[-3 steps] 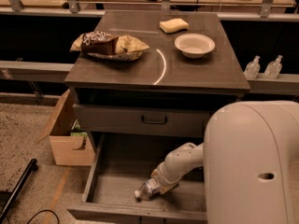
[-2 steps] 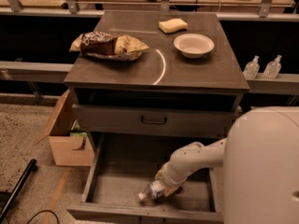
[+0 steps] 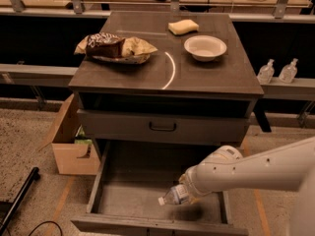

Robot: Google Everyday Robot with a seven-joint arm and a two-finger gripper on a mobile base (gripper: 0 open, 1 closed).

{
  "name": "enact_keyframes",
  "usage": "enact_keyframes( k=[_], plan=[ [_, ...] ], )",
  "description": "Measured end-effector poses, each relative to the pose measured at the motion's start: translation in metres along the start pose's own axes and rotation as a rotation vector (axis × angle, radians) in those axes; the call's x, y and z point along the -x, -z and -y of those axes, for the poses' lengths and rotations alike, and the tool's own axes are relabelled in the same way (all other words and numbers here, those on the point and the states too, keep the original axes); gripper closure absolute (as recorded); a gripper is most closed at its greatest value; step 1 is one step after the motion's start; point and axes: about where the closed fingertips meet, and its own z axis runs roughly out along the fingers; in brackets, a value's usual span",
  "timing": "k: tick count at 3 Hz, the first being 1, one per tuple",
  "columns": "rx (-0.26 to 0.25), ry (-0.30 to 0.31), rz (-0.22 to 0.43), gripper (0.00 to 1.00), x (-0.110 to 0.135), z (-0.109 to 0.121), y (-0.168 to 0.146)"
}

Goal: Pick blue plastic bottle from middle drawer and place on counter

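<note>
The blue plastic bottle (image 3: 173,196), clear with a white cap and a pale label, lies on its side in the air with its cap pointing left. My gripper (image 3: 189,189) is shut on its right end and holds it a little above the grey floor of the open middle drawer (image 3: 133,186), near the front right. A dark shadow lies on the floor under it. The white arm comes in from the right edge. The counter (image 3: 147,80), dark grey with a curved pale streak, is above and behind.
On the counter are a chip bag (image 3: 115,48), a white bowl (image 3: 205,47) and a yellow sponge (image 3: 183,26). A shut drawer front with a black handle (image 3: 162,127) is above the open drawer. A cardboard box (image 3: 74,144) stands left; two pump bottles (image 3: 276,72) right.
The bottle has come up off the drawer floor in my gripper and moved slightly right. The arm has pulled back toward the right.
</note>
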Motion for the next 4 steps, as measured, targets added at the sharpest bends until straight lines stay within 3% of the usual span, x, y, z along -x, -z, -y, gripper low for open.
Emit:
enact_keyframes(
  k=[1,2,3,4],
  plan=[
    [-0.022,-0.102,-0.079,1.0,-0.008,-0.018,0.057],
    [-0.112,-0.199,-0.127,1.0,-0.01,-0.016,0.123],
    [-0.268,-0.276,-0.132,1.0,-0.013,0.005,0.202],
    [-0.389,-0.292,-0.115,1.0,-0.017,0.026,0.273]
  ],
)
